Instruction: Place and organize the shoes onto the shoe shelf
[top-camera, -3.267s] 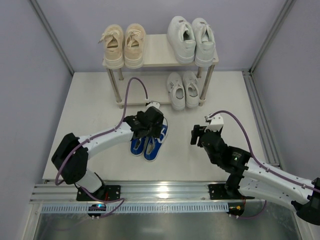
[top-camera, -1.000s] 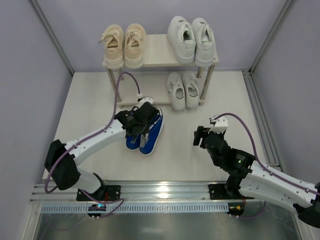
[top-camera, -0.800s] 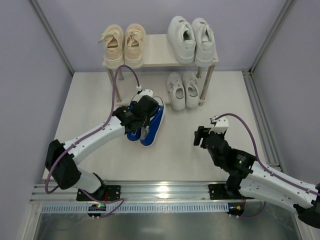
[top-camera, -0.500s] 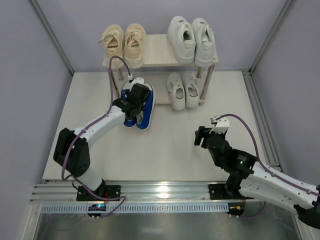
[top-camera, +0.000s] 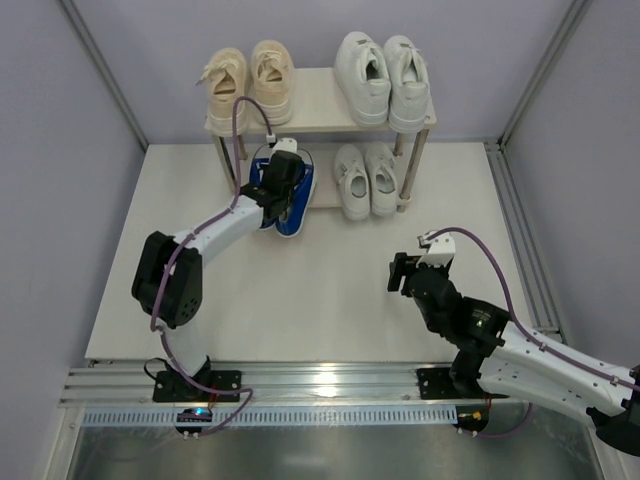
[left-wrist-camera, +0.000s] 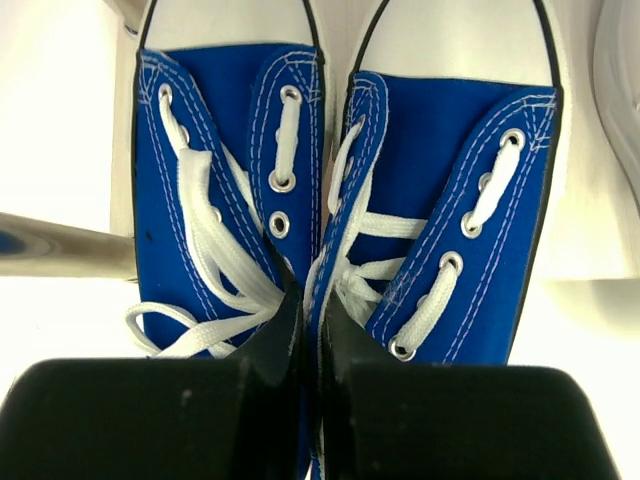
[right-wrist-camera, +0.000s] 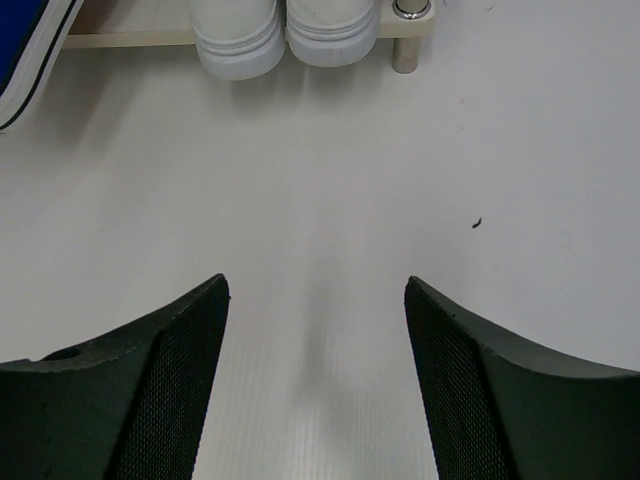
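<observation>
Seen from overhead, the left arm reaches across the table to the shoe shelf (top-camera: 315, 108), a low two-tier rack. The left gripper (left-wrist-camera: 308, 340) is pinched tight on the two touching inner collars of the blue sneakers (left-wrist-camera: 350, 200). It carries the pair as one, white toes pointing into the shelf. The pair is at the left half of the lower tier, just beside the smaller white sneakers (top-camera: 365, 180). A silver leg (left-wrist-camera: 60, 245) lies close on the pair's other side. It cannot be told whether the soles rest on the lower board yet.

To finish well, the arm should likely keep the pair square to the shelf and slide it straight in between the leg and the white pair. It should then lower the pair until both soles lie flat, heels in line with the neighbours, and only then let go. The left shoe could catch the leg.

The beige canvas sneakers (top-camera: 248, 85) and the large white sneakers (top-camera: 382, 72) sit on the top board. The right gripper (right-wrist-camera: 315, 340) hangs over bare table with its jaws spread wide, holding nothing.
</observation>
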